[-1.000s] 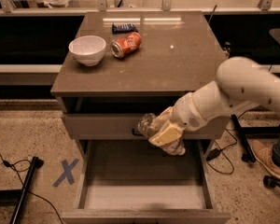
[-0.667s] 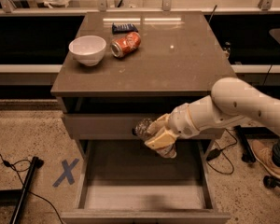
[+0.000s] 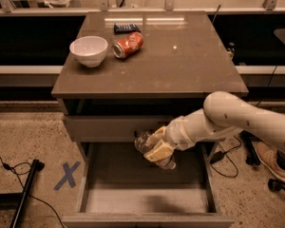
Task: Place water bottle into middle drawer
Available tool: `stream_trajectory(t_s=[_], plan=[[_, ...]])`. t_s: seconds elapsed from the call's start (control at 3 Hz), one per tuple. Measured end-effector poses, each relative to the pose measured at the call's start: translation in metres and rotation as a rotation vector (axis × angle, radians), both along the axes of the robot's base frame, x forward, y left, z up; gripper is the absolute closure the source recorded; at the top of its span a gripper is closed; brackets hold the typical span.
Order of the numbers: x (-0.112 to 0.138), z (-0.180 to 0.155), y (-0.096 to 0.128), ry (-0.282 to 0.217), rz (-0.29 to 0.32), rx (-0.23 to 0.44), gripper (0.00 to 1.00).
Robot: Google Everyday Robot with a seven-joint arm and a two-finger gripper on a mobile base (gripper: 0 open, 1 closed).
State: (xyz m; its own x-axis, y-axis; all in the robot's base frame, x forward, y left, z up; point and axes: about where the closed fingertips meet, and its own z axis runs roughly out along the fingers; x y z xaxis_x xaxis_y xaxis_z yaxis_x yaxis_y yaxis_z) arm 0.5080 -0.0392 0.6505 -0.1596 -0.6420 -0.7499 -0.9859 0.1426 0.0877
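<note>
The water bottle [image 3: 143, 140] is clear, crinkled plastic and lies tilted in my gripper [image 3: 156, 149]; its lower end [image 3: 167, 164] shows below the fingers. The gripper is shut on the bottle and holds it over the back part of the open middle drawer [image 3: 83, 186], just in front of the closed drawer front above. The drawer is pulled far out and its pale grey floor [image 3: 142, 199] is bare. My white arm [image 3: 228, 118] reaches in from the right.
On the cabinet top stand a white bowl [image 3: 89, 50], an orange soda can [image 3: 128, 45] on its side and a dark blue packet [image 3: 127, 27]. A blue tape X [image 3: 67, 175], a black pole [image 3: 26, 194] and cables lie on the floor at left. A shoe [image 3: 273, 161] is at right.
My arm has stretched further left and lower with the bottle. The bottle now hangs deeper over the open drawer.
</note>
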Motion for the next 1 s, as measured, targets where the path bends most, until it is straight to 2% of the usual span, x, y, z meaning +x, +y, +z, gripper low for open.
stream_trajectory(t_s=[0.33,0.67,1.0], plan=[[-0.023,-0.092,-0.013,0.032,0.006,-0.053,1.00],[-0.032,-0.139,-0.025,0.044,-0.010,-0.081,1.00],[-0.032,-0.169,-0.029,0.043,-0.002,-0.134,1.00]])
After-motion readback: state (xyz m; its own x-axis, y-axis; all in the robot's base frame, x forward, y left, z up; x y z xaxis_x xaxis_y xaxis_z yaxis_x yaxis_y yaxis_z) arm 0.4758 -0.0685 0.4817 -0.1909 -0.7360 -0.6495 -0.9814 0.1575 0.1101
